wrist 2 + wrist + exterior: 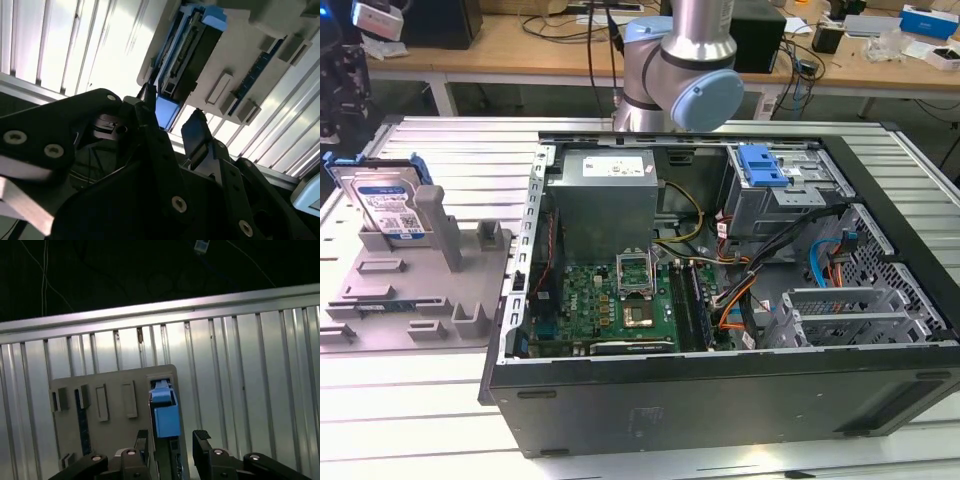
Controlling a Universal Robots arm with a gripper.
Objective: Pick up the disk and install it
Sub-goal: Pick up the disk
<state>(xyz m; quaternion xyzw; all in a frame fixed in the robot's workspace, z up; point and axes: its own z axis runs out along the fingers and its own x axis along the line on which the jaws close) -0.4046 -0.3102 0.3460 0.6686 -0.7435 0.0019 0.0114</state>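
Observation:
The disk (390,205) stands on edge in a slot of the grey holder (420,290) at the exterior view's left, its silver face with the blue-and-white label showing and a blue frame around it. In the first wrist view the disk (164,415) appears edge-on, lined up with the gap between the black fingers (202,440) of my gripper (172,442), which is open and apart from it. The second wrist view shows the disk (185,50) in the holder (240,55) beyond the open gripper (172,125). Nothing is held.
An open computer case (880,390) lies beside the holder, with a motherboard (610,300), a power supply (605,200), cables and a drive bay with a blue clip (765,165). Everything rests on a ribbed metal table (440,400). The arm (685,60) rises behind the case.

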